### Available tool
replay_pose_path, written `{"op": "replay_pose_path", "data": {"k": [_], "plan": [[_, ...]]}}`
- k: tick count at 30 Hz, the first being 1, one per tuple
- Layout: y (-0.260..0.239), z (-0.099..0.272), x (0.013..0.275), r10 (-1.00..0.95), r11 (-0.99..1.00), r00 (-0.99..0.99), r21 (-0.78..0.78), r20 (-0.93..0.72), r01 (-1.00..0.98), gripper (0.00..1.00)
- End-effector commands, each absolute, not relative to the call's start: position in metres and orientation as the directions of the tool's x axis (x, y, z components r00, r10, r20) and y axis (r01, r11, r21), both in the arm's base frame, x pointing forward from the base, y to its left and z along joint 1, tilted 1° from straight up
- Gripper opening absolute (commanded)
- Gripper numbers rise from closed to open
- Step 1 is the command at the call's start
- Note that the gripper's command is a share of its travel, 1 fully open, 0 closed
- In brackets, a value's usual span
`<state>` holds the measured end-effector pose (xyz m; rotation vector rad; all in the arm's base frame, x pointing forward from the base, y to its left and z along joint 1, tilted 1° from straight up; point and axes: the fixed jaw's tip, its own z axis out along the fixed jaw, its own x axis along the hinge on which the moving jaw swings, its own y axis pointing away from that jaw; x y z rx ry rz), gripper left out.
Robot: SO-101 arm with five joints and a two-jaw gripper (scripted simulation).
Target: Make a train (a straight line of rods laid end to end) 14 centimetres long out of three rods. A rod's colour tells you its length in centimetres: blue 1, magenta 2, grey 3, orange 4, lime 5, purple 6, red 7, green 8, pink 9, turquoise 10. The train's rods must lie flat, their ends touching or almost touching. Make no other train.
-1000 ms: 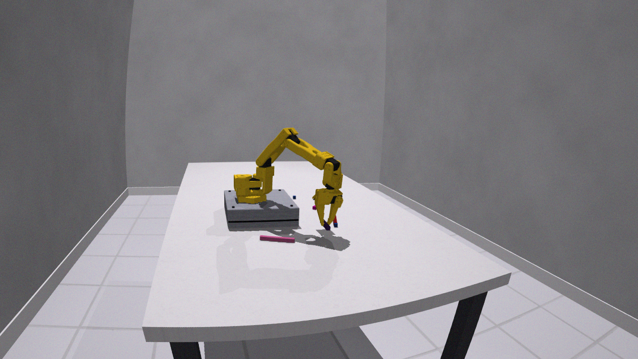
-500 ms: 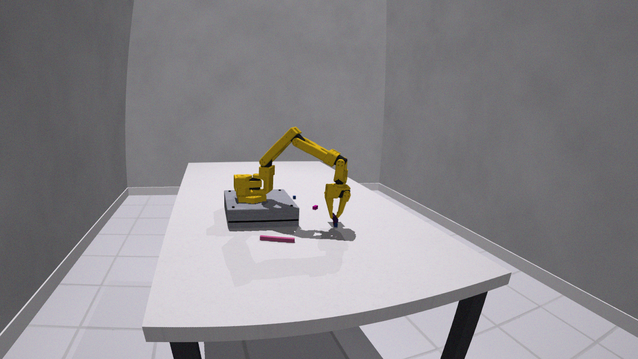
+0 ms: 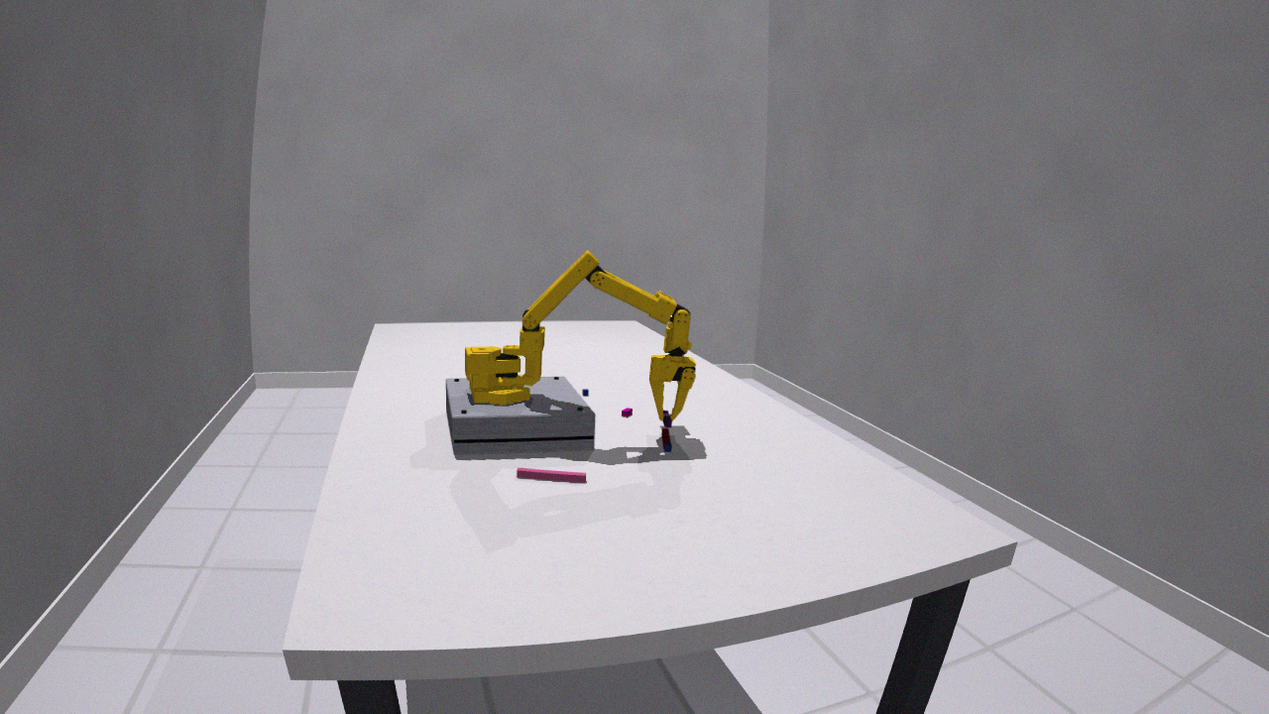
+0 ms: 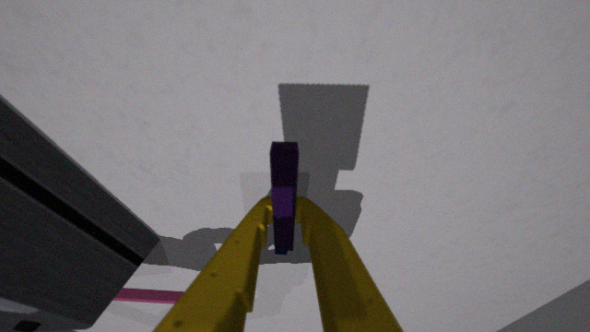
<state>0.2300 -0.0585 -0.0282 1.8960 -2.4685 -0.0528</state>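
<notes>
My gripper point(image 3: 668, 414) is shut on a purple rod point(image 4: 284, 195) and holds it above the table, to the right of the arm's base. In the wrist view the rod sticks out past the fingertips, pointing away from the camera, with its shadow on the table beyond. In the exterior view the purple rod point(image 3: 665, 416) shows only as a dark tip between the fingers. Just below and in front of it a red rod point(image 3: 662, 435) lies on the table with a blue rod point(image 3: 665, 448) at its near end. A pink rod point(image 3: 550, 475) lies flat in front of the base.
The grey base block point(image 3: 519, 416) stands to the left and also shows in the wrist view point(image 4: 60, 231). A magenta rod point(image 3: 627, 412) and a second blue rod point(image 3: 585, 390) lie between base and gripper. The pink rod's end shows in the wrist view point(image 4: 148, 295).
</notes>
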Motion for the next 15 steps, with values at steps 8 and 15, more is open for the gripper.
{"op": "replay_pose_path", "data": {"k": [8,15], "plan": [[-0.028,-0.027,0.236,-0.953,0.304,-0.304,0.029,0.006,-0.952,0.0],[-0.024,-0.027,0.237,-0.951,0.311,-0.31,0.029,0.006,-0.95,0.0]]}}
